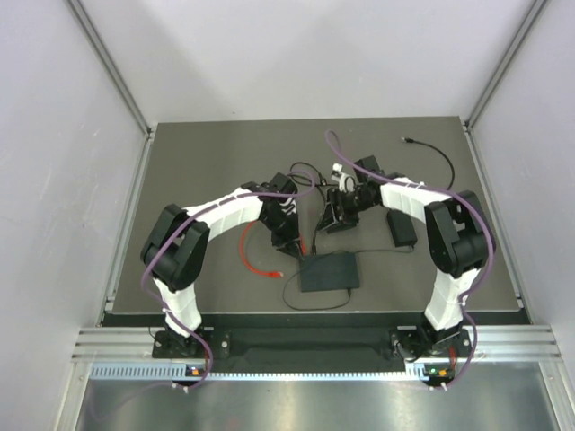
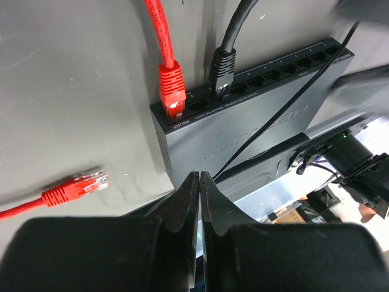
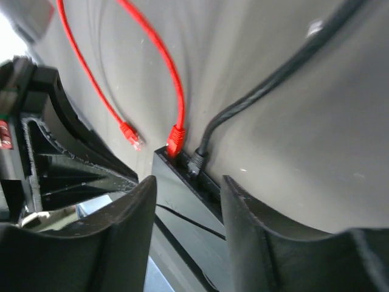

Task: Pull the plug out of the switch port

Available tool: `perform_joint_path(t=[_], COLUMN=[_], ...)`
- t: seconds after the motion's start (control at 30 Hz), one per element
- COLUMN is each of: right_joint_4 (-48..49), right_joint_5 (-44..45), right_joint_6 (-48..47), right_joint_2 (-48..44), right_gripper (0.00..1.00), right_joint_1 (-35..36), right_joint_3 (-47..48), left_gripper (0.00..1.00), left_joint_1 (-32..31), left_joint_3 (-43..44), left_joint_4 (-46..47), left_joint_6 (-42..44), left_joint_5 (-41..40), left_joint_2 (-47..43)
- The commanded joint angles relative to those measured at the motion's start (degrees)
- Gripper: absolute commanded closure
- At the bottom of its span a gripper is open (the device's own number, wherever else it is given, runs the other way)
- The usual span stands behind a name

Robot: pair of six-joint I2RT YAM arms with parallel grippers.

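The switch (image 1: 329, 271) (image 2: 243, 115) (image 3: 182, 194) is a flat dark grey box lying near the front middle of the mat. Two plugs sit in its row of sockets: a red plug (image 2: 172, 85) (image 3: 176, 139) in the end port and a black plug (image 2: 222, 67) (image 3: 196, 161) two ports along. My left gripper (image 1: 289, 241) (image 2: 199, 176) is shut with nothing in it, its tips above the switch's corner near the red plug. My right gripper (image 1: 331, 220) (image 3: 188, 182) hangs open above the switch, behind its socket edge, holding nothing.
A loose red plug (image 2: 76, 187) (image 3: 129, 134) (image 1: 277, 269) lies on the mat left of the switch. A black power adapter (image 1: 400, 227) sits to the right, with a thin black cable (image 1: 431, 148) running left to the switch. A thin black wire (image 2: 267, 131) crosses the switch's top.
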Motion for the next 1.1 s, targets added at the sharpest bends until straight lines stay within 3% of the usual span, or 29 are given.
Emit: perform_joint_path(t=[0.0, 0.43, 1.07], right_joint_4=[4.33, 8.99, 10.83], right_joint_5=[-3.25, -3.16, -6.05], right_joint_6=[0.81, 3.09, 3.36], right_joint_2=[0.6, 2.79, 5.25], right_gripper=[0.55, 0.66, 0.65], right_joint_1=[2.26, 3.67, 5.25], right_joint_3=[-2.23, -6.19, -8.3], left_gripper=[0.91, 0.92, 0.91], left_joint_1=[-0.35, -1.32, -1.41], left_joint_3=[-0.18, -0.62, -2.11], left_joint_4=[1.63, 3.39, 5.24], left_joint_6=[-1.15, -1.94, -2.65], left_joint_5=[0.57, 1.36, 1.63], left_joint_2=[0.0, 3.07, 3.78])
